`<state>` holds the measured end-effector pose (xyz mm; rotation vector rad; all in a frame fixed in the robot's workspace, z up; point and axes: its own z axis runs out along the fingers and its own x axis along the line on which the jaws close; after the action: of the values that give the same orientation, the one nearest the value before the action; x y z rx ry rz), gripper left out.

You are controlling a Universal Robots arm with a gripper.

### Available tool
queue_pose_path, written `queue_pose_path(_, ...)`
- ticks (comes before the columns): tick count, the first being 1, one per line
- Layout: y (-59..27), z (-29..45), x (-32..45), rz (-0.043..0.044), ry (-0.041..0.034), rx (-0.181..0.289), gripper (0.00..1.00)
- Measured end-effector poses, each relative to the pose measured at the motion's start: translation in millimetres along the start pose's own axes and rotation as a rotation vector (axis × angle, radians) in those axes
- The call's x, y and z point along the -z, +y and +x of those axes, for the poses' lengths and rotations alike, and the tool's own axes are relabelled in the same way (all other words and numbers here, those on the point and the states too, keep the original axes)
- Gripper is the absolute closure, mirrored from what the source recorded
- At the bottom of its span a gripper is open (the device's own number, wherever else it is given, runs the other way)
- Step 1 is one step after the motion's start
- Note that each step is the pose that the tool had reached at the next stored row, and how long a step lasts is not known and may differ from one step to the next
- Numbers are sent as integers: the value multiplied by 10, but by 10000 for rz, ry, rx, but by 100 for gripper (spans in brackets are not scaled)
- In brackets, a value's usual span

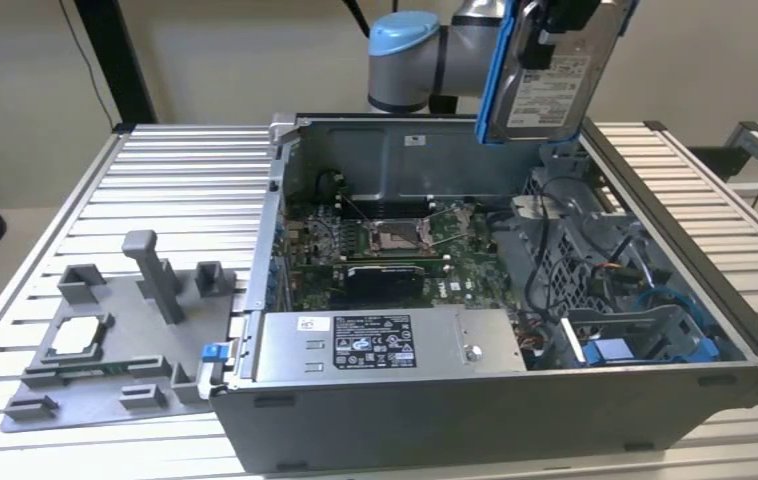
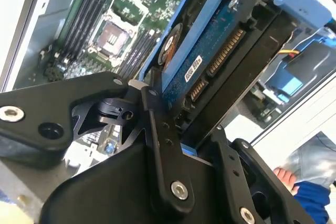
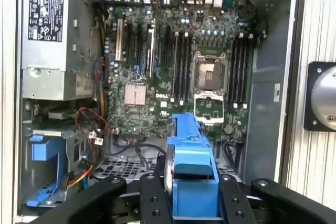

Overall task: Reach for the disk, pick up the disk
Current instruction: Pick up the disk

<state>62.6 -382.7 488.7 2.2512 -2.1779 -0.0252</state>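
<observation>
Gripper (image 3: 190,192) closed on the disk (image 1: 546,75), its black fingers (image 2: 163,145) clamping the blue bracket from both sides. The disk hangs upright in the air above the open computer case (image 1: 699,385), toward the case's one o'clock corner, clear of the motherboard (image 3: 173,66) below.
</observation>
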Motion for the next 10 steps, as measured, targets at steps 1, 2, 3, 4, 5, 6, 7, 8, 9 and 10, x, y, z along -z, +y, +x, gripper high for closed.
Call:
queue_pose_path(1,-34,1,0,0,-1,-1,100)
queue_pose_path(2,-67,2,1,0,-1,-1,100)
queue_pose_path(3,-101,3,2,-1,1,-1,100)
queue_pose_path(4,-138,4,3,-1,0,0,100)
queue_pose_path(5,-172,6,3,-2,0,-1,100)
queue_pose_path(6,-204,7,3,-2,-1,0,100)
queue_pose_path(7,-236,8,4,-2,0,-1,100)
queue_pose_path(8,-267,9,5,-2,1,-1,100)
queue_pose_path(9,-296,10,5,-2,0,-1,100)
queue_pose_path(10,-325,11,6,-2,0,0,100)
